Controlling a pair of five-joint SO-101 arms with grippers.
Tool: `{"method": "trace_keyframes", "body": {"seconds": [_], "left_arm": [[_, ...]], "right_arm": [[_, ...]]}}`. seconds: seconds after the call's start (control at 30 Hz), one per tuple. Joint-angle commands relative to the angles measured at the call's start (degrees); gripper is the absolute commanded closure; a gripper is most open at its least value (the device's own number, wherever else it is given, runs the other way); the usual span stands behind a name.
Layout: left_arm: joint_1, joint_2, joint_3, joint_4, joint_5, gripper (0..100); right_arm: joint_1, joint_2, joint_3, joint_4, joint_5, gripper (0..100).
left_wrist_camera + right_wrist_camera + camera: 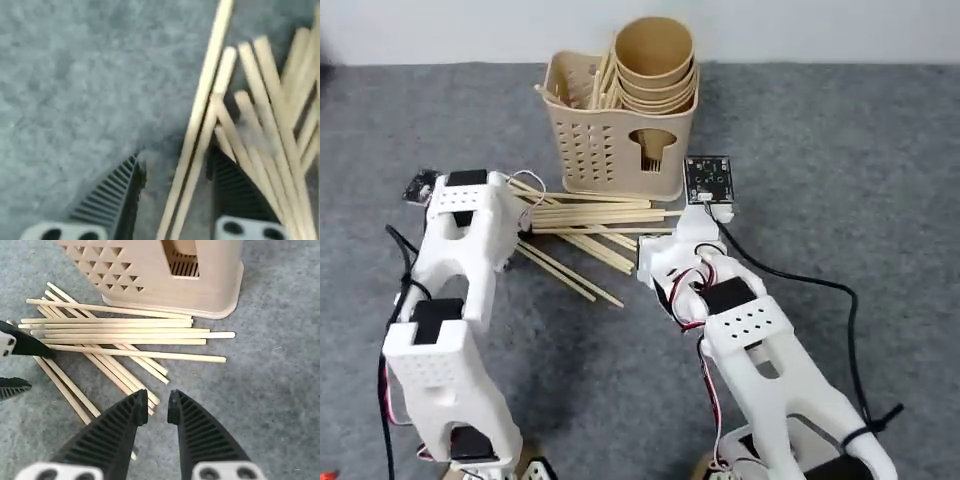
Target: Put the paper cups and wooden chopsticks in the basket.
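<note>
Straddling two wooden chopsticks [189, 165], the left gripper [176, 159] stands wide apart; the right gripper [156, 406], narrowly parted and empty, hovers over grey carpet [280, 365] near the basket [200, 295].

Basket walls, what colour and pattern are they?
Beige, perforated with rows of small holes; the high view shows the basket best.

No writing, number, label or sign can be read here. The small black circuit board [708, 180] just beside the basket [582, 150] has pale specks on its face, but they are too small to make out as letters or digits.
</note>
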Motion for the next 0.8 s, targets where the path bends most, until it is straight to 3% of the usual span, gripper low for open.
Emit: {"method": "trace_keyframes", "body": {"seconds": [0.0, 0.37, 0.77], "left_arm": [[1.4, -0.2, -2.0, -0.8, 2.1, 81], [6.4, 0.4, -3.4, -1.1, 1.8, 81], [6.1, 0.4, 0.2, -1.0, -0.9, 81]], "right_arm": [[0.2, -1.6, -3.3, -0.3, 0.0, 91.2], [0.2, -1.6, -3.3, -0.3, 0.0, 91.2], [0.2, -1.6, -3.3, -0.7, 0.0, 91.2]]}}
